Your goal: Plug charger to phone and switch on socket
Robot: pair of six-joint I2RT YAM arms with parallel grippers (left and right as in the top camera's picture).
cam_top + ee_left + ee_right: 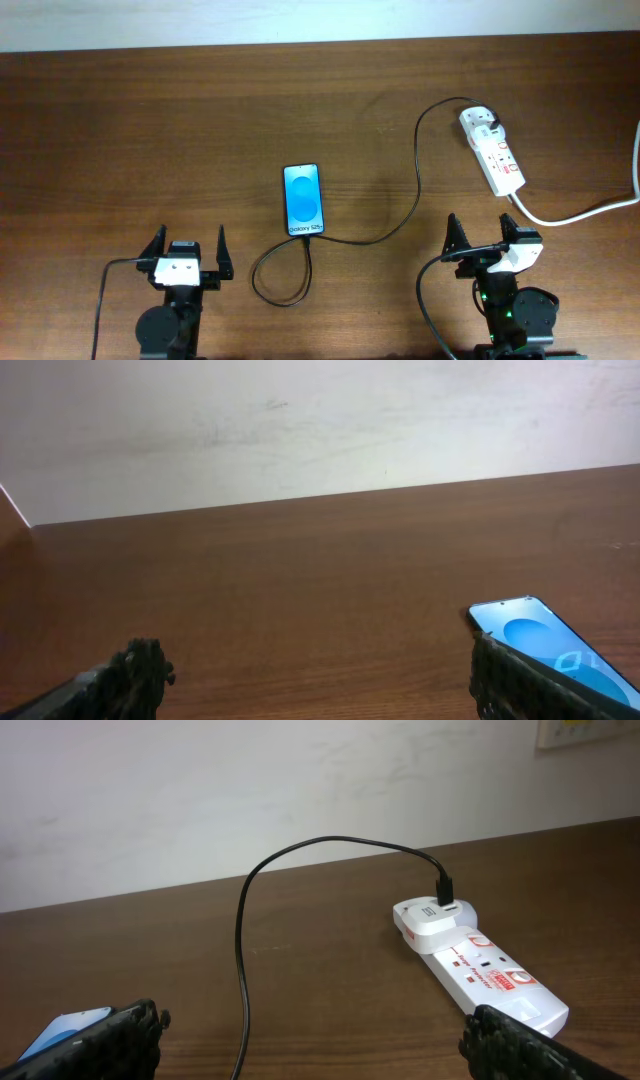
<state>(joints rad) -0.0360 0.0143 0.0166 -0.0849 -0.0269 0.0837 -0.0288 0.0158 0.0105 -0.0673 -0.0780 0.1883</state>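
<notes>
From above, you have the phone (pixel 303 200) lying flat near the middle of the table (pixel 150 120), its screen glowing blue. The charger (pixel 418 160) makes a loop just below the phone, and its tip meets the phone's near edge (whether it is fully seated you cannot tell at this size). From there the black cable runs right and climbs to its white plug head (pixel 480 120), which sits in the far end of the socket (pixel 499 160). The socket lies at a slant on the right side of the table, with a thick white cord (pixel 590 210) leaving its near end toward the right edge. You cannot read the position of the red switches from here. The left gripper (pixel 190 240) sits spread and empty at the near edge, left of the phone and apart from it. The right gripper (pixel 478 230) is likewise spread and empty, near the socket's near end but not touching it.

On the left wrist camera, you see both fingers (pixel 130 680) wide apart over bare wood, with the phone's top corner just behind the right one.

On the right wrist camera, the fingers (pixel 520 1040) are also parted with nothing between them. The socket lies ahead to the right, the cable arches into the plug head, and a corner of the phone shows at lower left.
</notes>
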